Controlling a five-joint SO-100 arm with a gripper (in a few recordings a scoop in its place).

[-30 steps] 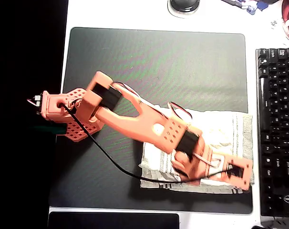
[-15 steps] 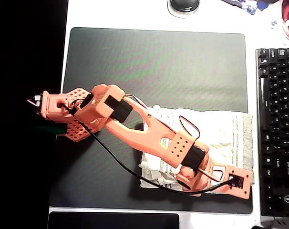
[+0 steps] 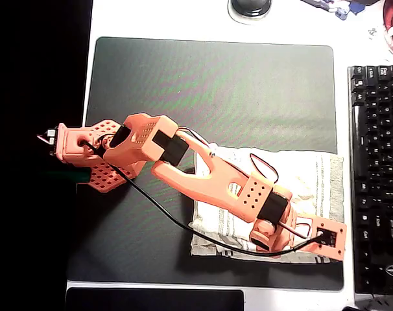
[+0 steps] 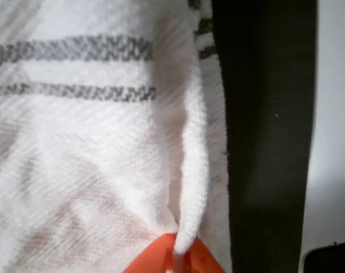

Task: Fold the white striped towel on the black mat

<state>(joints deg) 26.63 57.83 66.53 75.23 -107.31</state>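
At the claw (image 4: pixel 175 256), the white striped towel (image 3: pixel 313 178) has its near edge gathered into a raised ridge, and the wrist view shows that ridge running straight down into the two orange tips, which are pressed together on the cloth. The grasp step therefore reads as complete: the claw is pinching the towel hem.

Away from the claw, in the overhead view, the rest of the towel lies flat and wrinkled in stacked, already folded layers on the lower right part of the black mat (image 3: pixel 209 84). Its stripe bands show just beside the claw, toward the right edge of the picture. Doubled-over layers are visible at the towel's edges, so some folding appears already made.

Remaining work, as a judgement:
1. Lift the pinched edge clear of the mat.
2. Carry it across the towel to the opposite edge, on the far side from the claw.
3. Release and let the layers settle.

Beyond the towel, on the side opposite the claw's reach, the mat surface is bare cloth-free fabric. A black keyboard (image 3: pixel 378 175) sits on the white tabletop (image 3: pixel 170 19) just beside the mat's right edge, near the claw.
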